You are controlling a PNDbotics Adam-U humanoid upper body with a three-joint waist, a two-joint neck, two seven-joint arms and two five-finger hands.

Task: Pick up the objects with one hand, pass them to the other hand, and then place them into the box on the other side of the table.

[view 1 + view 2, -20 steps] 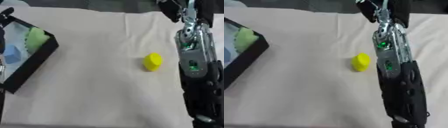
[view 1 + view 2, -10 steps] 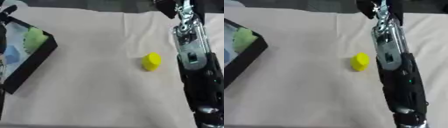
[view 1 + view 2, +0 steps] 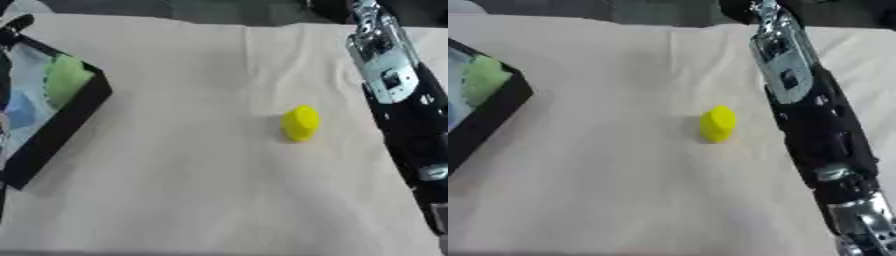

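A small yellow object [image 3: 300, 122] lies on the cream cloth, right of the middle, with nothing touching it. A black box [image 3: 63, 131] stands at the left edge and holds a green object [image 3: 66, 80] and a blue object [image 3: 19, 111]. My right arm [image 3: 798, 95] runs up the right side, just right of the yellow object. Only a dark bit of my right hand [image 3: 738, 8] shows at the top edge. A dark part of my left hand [image 3: 17, 24] shows at the left edge above the box's far corner.
The cream cloth [image 3: 192, 190] covers the table, with wrinkles near the far edge. A dark strip runs beyond the cloth at the top. Open cloth lies between the box and the yellow object and across the near half.
My right arm has slid toward the far edge and turned, and its hand is now lower. The yellow object and the box have stayed put.
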